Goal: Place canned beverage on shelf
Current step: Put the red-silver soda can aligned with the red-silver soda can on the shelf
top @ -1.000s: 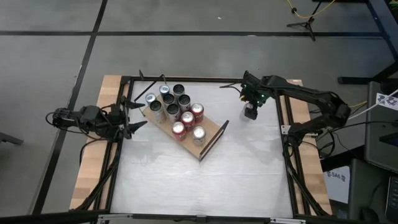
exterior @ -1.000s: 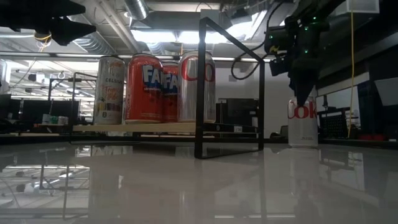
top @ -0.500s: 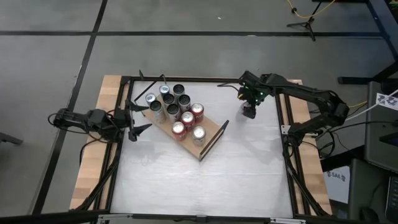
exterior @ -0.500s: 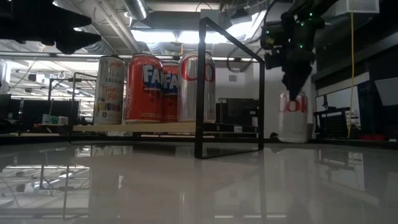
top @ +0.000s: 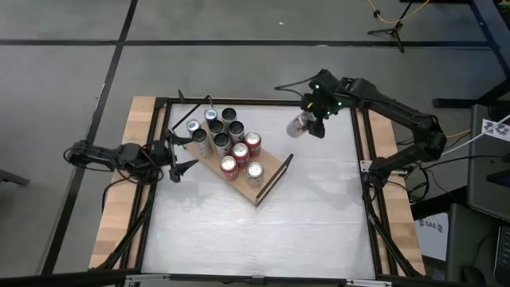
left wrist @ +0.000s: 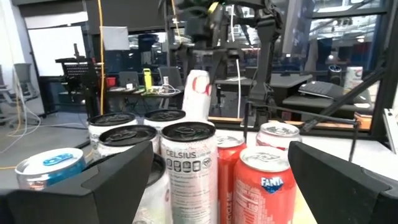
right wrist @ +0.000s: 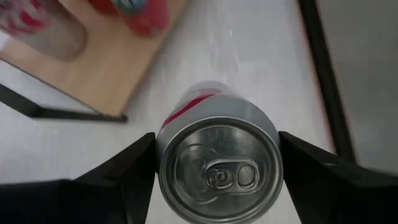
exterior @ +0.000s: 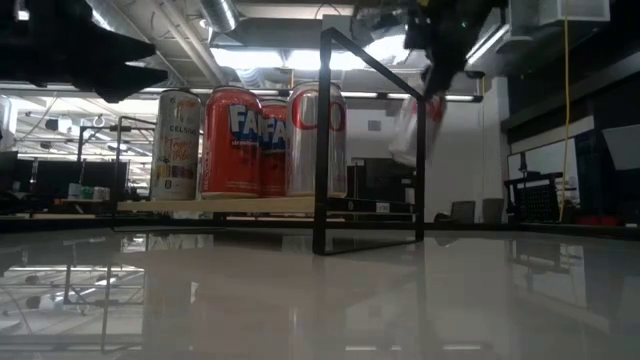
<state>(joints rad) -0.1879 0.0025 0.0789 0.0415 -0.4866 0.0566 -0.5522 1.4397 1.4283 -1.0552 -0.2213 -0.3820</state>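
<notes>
White worktop [top: 263, 231] inside a black frame filled the overhead view, with grey floor around it. On it sat the shelf [top: 271, 165], a wooden board on a thin black frame, set at an angle. About ten cans stood packed at its far-left end, leaving the near-right end bare; that free space was probably meant for the next can. The right claw [top: 312, 121] hung over the worktop's far-right part, closed on a silver can [top: 298, 124] that looked tilted and clear of the surface, well apart from the shelf. The left claw [top: 177, 155] waited at the worktop's left edge, just beside the shelf, its fingers spread wide.

At worktop height, the shelf's black end frame [exterior: 368, 140] stood in front. Red and silver cans [exterior: 232, 142] were upright on the board. The carried can showed pale and blurred behind the frame's upper right, held in the air, high enough by my reading to pass over the rail.

From the left wrist, the spread fingers [left wrist: 118, 177] framed the packed cans, with the lifted can visible beyond them under the other arm.

From the right wrist, both fingers [right wrist: 130, 163] pressed the can's sides just below the lid, a grip that kept the base free for setting down. Bare board lay beyond it.
</notes>
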